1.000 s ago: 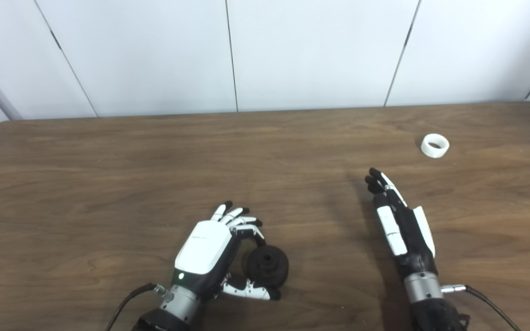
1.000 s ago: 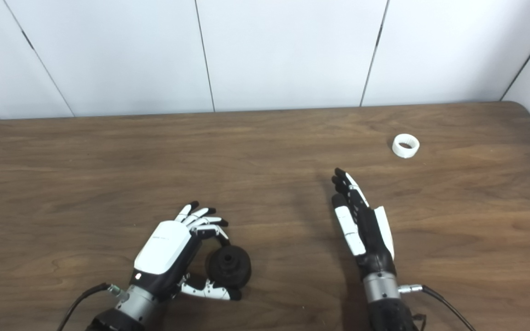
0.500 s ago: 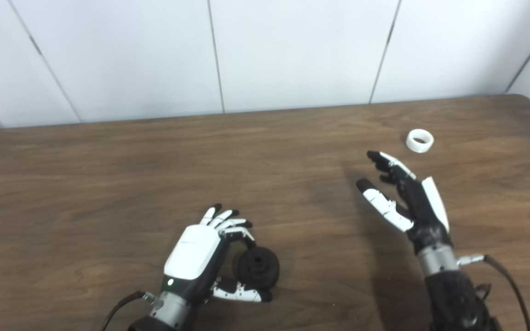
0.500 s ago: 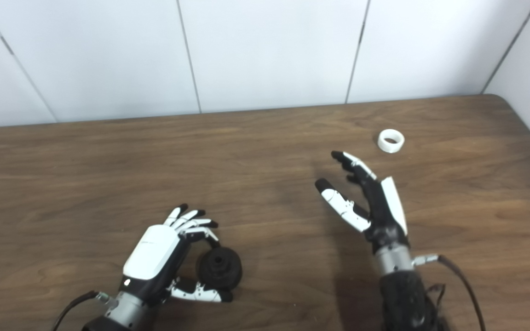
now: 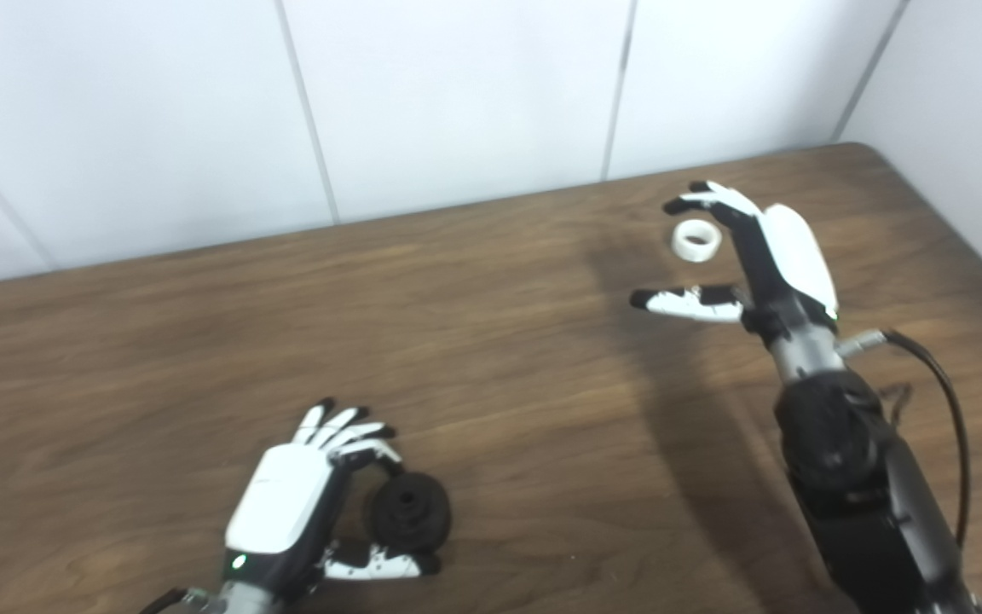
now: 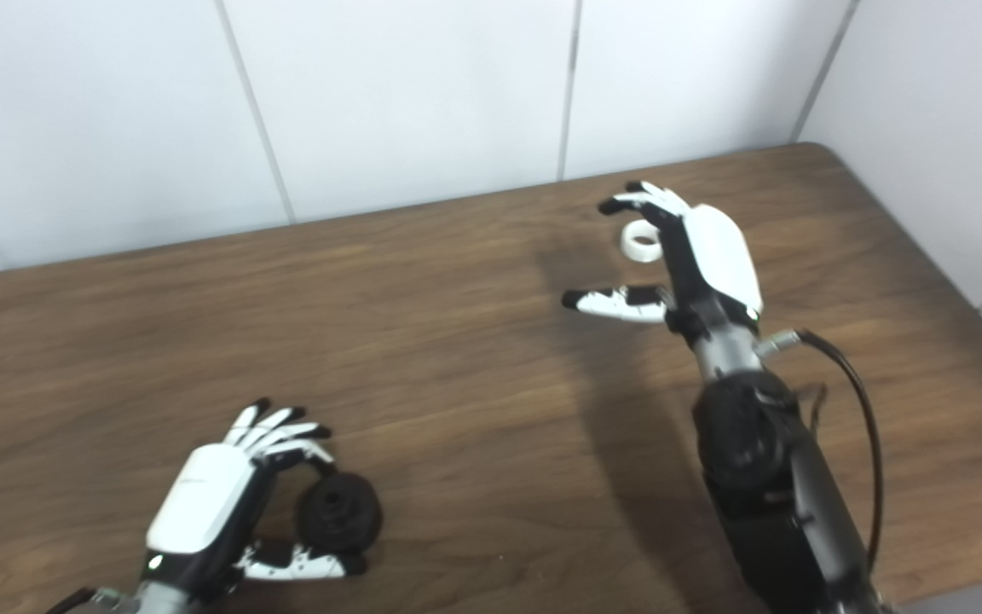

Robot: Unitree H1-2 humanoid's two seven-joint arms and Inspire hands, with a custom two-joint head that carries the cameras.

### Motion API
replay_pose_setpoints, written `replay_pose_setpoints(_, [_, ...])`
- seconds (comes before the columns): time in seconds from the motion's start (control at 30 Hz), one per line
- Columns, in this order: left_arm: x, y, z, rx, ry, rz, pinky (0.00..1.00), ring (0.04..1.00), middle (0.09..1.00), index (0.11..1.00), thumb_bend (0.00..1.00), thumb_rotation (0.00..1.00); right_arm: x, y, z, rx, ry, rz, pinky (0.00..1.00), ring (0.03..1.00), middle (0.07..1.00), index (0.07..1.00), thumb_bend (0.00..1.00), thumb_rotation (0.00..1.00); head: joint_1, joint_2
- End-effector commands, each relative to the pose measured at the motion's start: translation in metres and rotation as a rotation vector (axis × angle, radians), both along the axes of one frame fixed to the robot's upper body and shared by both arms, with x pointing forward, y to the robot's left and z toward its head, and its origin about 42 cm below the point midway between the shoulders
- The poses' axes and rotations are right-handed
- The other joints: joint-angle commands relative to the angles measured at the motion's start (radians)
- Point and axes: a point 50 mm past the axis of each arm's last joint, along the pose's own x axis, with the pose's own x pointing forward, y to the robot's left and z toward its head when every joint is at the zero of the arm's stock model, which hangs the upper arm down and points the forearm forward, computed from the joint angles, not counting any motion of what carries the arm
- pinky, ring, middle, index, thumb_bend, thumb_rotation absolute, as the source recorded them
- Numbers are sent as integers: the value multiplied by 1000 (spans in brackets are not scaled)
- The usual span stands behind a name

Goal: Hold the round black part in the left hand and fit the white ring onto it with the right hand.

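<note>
The round black part [image 5: 410, 513] sits low on the wooden table [image 5: 474, 358] near its front left, between the thumb and curled fingers of my left hand [image 5: 291, 503], which is closed around it. The white ring [image 5: 696, 240] lies flat on the table at the far right. My right hand [image 5: 747, 256] hovers over it, open, with its fingers [image 5: 704, 198] arched behind the ring and its thumb stretched out in front. The ring shows in the gap between them, and I see no contact with it.
White wall panels [image 5: 457, 102] rise behind the table's far edge, and another wall [image 6: 926, 128] closes in at the right. The table's rounded far right corner [image 5: 862, 153] lies just past the ring. My right forearm and its cable [image 5: 934, 401] cross the right side.
My right hand has reached forward and to the right, from mid-table to over the white ring, and spread its thumb. The camera has turned right. The left hand still holds the black part.
</note>
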Motion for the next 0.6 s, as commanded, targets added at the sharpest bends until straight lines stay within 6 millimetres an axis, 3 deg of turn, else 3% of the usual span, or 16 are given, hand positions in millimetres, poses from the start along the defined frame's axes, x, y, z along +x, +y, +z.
replay_pose_setpoints(0.0, [-2,10,-6,31,12,4,1000,883,774,483,523,51,12,-5,18,-65,-70,4,848,913,880,699,793,263,-15,-5])
replay_pose_setpoints(0.2, [1,19,-9,41,1,2,1000,873,765,483,523,51,45,-26,22,-124,-10,-49,851,926,890,696,785,267,-76,-16])
replay_pose_setpoints(0.33, [3,25,-10,51,7,7,1000,881,774,483,524,51,64,-35,26,-149,52,-66,941,951,911,723,773,260,-114,-20])
replay_pose_setpoints(0.57, [4,30,-10,73,10,12,1000,885,775,483,524,52,94,-51,31,-202,149,-74,982,969,918,722,803,236,-159,-33])
